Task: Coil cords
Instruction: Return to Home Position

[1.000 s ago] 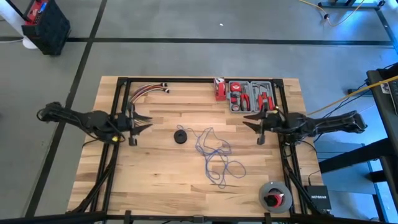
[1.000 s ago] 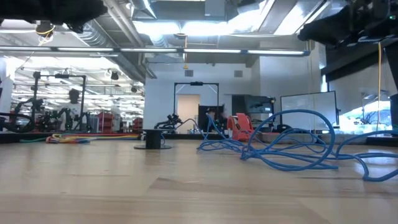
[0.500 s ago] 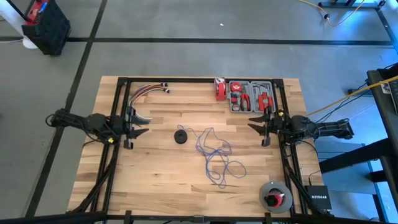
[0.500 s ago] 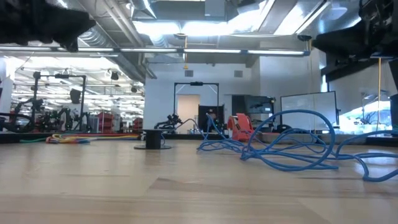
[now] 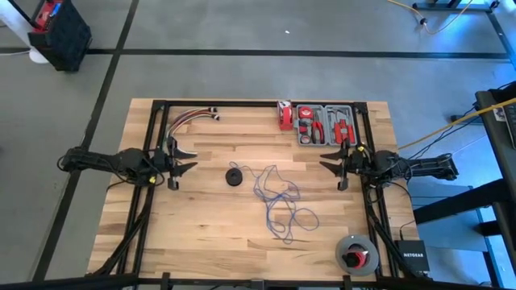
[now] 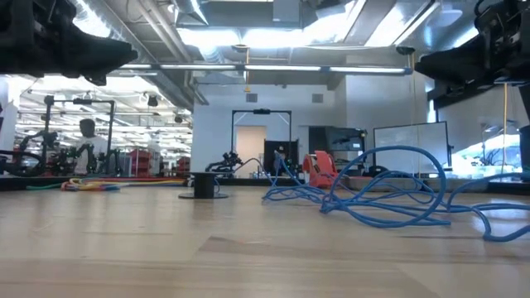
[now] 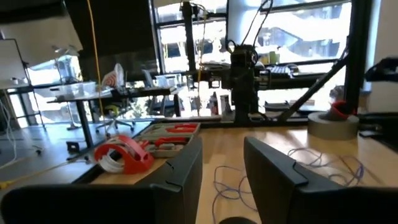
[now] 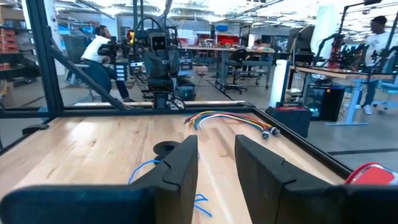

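Note:
The cords, one long thin blue-violet wire (image 5: 280, 201), lie in loose tangled loops on the wooden table's middle; some loops arch up off the wood in the low view (image 6: 389, 199). My left gripper (image 5: 192, 160) hovers at the table's left side, pointing level toward the middle. It stands open with nothing between its fingers (image 7: 222, 155). My right gripper (image 5: 325, 160) hovers at the right side and faces the left one. It is open and empty too (image 8: 216, 155). Both are well apart from the wire.
A small black round disc (image 5: 234, 177) sits left of the wire. A bundle of red, yellow and white wires (image 5: 189, 117) lies at the far left. A red tape dispenser (image 5: 285, 115) and a tool tray (image 5: 325, 123) stand at the far edge, and a grey tape roll (image 5: 356, 254) at the near right.
Both arms have sunk lower over the table's sides. The right gripper has also drawn back a little toward the table's right edge. The wire has stayed where it was.

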Action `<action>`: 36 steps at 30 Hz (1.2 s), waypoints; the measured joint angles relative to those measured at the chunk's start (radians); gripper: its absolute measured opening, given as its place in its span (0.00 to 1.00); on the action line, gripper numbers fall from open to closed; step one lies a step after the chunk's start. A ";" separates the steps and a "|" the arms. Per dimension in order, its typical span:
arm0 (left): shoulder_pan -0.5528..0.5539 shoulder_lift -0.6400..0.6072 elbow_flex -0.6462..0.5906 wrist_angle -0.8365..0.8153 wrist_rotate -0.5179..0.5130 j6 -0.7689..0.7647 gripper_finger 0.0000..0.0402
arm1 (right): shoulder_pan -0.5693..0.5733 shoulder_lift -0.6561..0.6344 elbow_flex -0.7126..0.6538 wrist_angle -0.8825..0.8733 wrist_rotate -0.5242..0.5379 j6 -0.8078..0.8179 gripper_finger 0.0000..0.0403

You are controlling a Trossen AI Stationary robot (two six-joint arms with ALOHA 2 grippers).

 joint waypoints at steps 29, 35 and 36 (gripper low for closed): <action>0.009 0.005 0.000 -0.068 0.000 0.009 0.28 | 0.000 0.000 -0.003 -0.004 0.038 0.005 0.27; 0.009 0.005 0.000 -0.068 -0.001 0.009 0.28 | 0.000 0.000 -0.003 -0.004 0.038 0.007 0.27; 0.009 0.005 0.000 -0.068 -0.001 0.009 0.28 | 0.000 0.000 -0.003 -0.003 0.038 0.008 0.27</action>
